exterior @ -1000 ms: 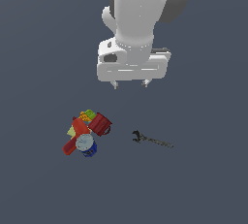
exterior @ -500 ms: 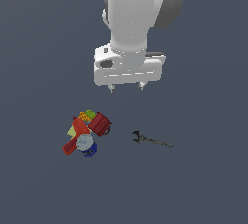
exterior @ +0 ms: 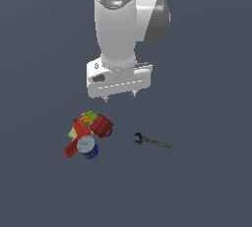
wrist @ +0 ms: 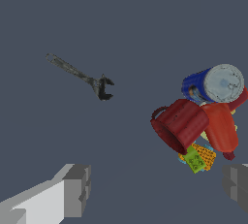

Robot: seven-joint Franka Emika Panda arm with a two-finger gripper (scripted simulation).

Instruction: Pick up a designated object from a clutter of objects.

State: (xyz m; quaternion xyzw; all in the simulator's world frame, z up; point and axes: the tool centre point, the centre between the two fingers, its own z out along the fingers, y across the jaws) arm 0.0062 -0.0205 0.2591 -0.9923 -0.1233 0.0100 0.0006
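On the dark grey floor (exterior: 206, 186) sits a tight heap of small items (exterior: 88, 135), with the arm (exterior: 123, 39) hanging well above it and a bit toward the exterior view's right. Gripper (exterior: 118, 96) points straight down, nothing between its fingers; wrist view shows the two fingertips (wrist: 77, 189) set wide apart with open space between, so the claw is spread and holding nothing. Heap contents: a dark red mug (wrist: 180, 124) lying on its side, mouth open toward the camera in the wrist view, handle sticking out; a red bar (exterior: 75, 142) running diagonally under the rest; a blue can (wrist: 206, 86) with a round grey-white top, touching the mug and the bar. Small lime-green piece (wrist: 194, 160) is tucked at the edge of the heap, just beside the mug's rim and resting against an orange-yellow bit (wrist: 206, 154); in the exterior view it shows as a green speck (exterior: 91, 115) at the far side of the heap, next to the mug. A pale yellow piece (exterior: 73, 133) peeks out on the heap's side toward the exterior view's left. Lone dark wrench (exterior: 153, 142) lies flat, well apart from the heap, toward the exterior view's right. Gripper touches nothing.
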